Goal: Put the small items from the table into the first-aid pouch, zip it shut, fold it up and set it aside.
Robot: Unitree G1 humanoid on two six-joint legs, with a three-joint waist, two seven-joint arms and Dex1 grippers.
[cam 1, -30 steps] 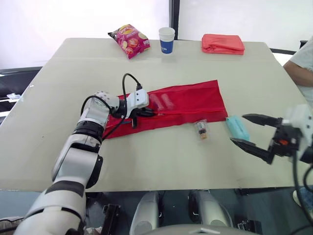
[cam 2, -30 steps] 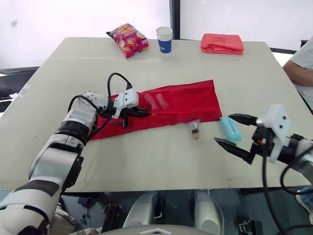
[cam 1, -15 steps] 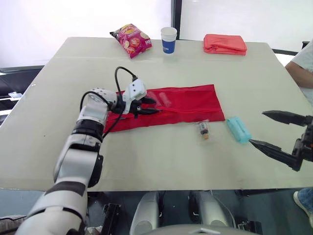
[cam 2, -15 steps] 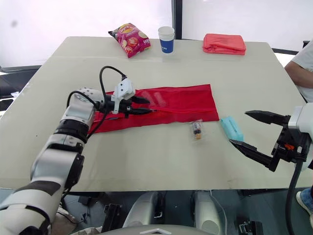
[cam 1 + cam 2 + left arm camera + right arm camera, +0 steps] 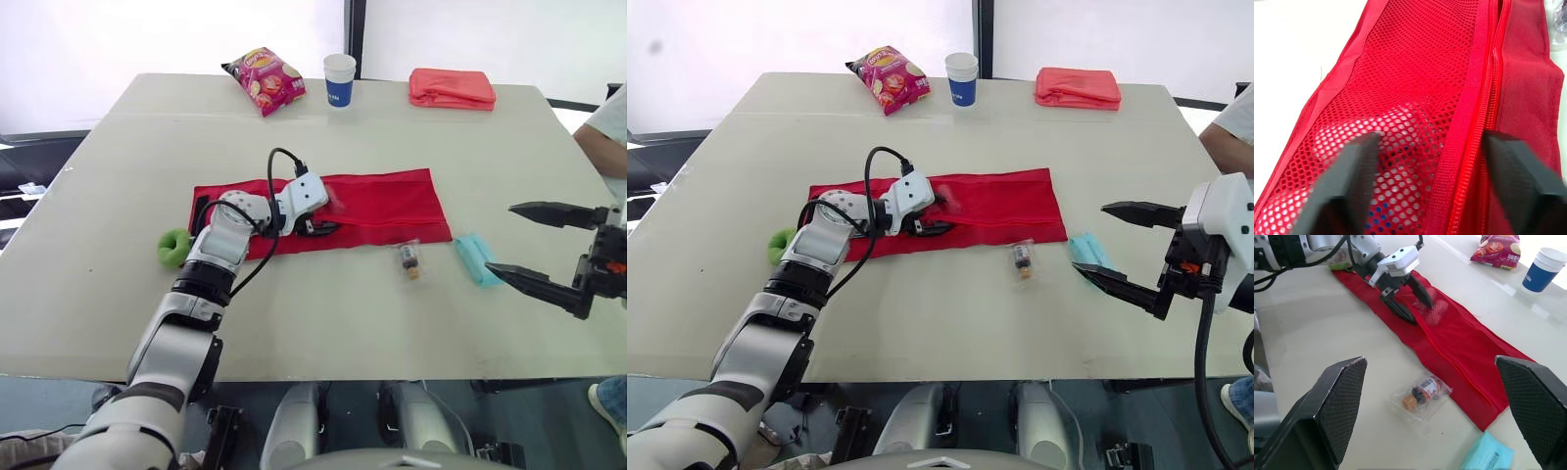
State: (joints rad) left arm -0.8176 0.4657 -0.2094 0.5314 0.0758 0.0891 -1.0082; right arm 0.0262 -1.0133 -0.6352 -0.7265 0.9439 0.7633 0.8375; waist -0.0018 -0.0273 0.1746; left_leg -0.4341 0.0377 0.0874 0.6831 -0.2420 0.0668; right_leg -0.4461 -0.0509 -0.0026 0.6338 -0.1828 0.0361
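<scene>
Head view, pouch point(image 5: 392, 201): laid flat and unfolded at mid-table.
Head view, left gripper point(image 5: 325, 215): jaws parted over the pouch's mesh.
Head view, right gripper point(image 5: 500, 237): jaws held wide apart near the teal packet point(image 5: 475, 258).
Head view, bagged bottle point(image 5: 408, 259): seen just beside the pouch's near edge.
Left wrist view, fingers point(image 5: 1347, 181): set apart, with the zipper point(image 5: 1484, 98) seen between them.
Right wrist view, fingers point(image 5: 1342, 401): spread wide above the table.

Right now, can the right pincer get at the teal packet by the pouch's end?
Probably yes. The right pincer is open and hovers just beside the teal packet, which lies alone on the bare table. The bagged bottle sits apart from it, and nothing stands between.
</scene>
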